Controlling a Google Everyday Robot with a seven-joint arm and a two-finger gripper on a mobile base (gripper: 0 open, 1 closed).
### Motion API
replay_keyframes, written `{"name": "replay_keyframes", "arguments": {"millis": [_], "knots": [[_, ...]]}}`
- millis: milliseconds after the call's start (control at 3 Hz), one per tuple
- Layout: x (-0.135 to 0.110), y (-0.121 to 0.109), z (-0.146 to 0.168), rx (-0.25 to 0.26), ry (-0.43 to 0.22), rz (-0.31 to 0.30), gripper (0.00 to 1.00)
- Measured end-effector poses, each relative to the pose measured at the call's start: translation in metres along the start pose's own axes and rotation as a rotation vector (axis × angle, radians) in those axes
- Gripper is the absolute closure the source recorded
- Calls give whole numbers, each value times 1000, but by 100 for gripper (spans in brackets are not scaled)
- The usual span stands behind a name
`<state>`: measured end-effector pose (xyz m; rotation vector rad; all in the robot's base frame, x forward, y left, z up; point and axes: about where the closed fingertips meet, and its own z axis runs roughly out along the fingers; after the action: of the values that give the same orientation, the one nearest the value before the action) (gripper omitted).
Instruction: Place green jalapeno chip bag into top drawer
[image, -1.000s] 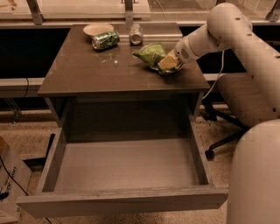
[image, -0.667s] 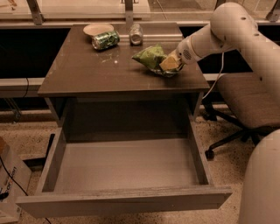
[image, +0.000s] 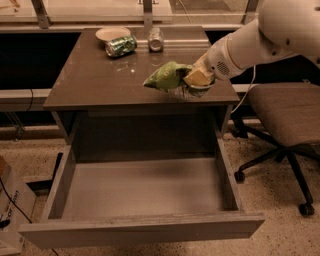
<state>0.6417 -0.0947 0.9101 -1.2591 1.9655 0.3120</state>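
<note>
Camera view showed the dark bench (image: 100, 85) filling the upper middle, with the top drawer (image: 145, 227) pulled fully out below it, its light grey floor bare. The white arm (image: 250, 42) reached in from the upper right, passing above an office chair (image: 285, 107) that stood just beside the bench's right side. The green jalapeno chip bag (image: 167, 76) sat over the bench's front right part, near the front edge and not yet over the drawer. The hand (image: 192, 85) was clamped on its right end, while the rest of the bag stuck out to the left unsupported. That one-ended pinch on crinkly foil looked like the main risk: a quick swing forward could let the bag slip free and fall onto the bench top or past the drawer front to the floor. Coming down too early could also snag the dangling end on the bench's front edge, and drifting right could knock the wrist against the drawer's right wall or the chair. Letting go too high might let so light a bag flutter off course. Further back, a green soda can (image: 120, 45) lay on its side touching a pale bowl (image: 112, 33), with a silver can (image: 155, 39) near them. All three were well apart from the hand, though a jolt to the bench could set the tipped can rolling.
</note>
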Motion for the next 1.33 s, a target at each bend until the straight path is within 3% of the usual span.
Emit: {"name": "replay_keyframes", "arguments": {"millis": [333,667,1000,1333], "knots": [[4,73,-37,-58,28,-32,100],[19,132,-38,-150,116,-85,100],[39,175,-7,-238,193,-124,100],[66,201,35,-296,243,-113,100]]}}
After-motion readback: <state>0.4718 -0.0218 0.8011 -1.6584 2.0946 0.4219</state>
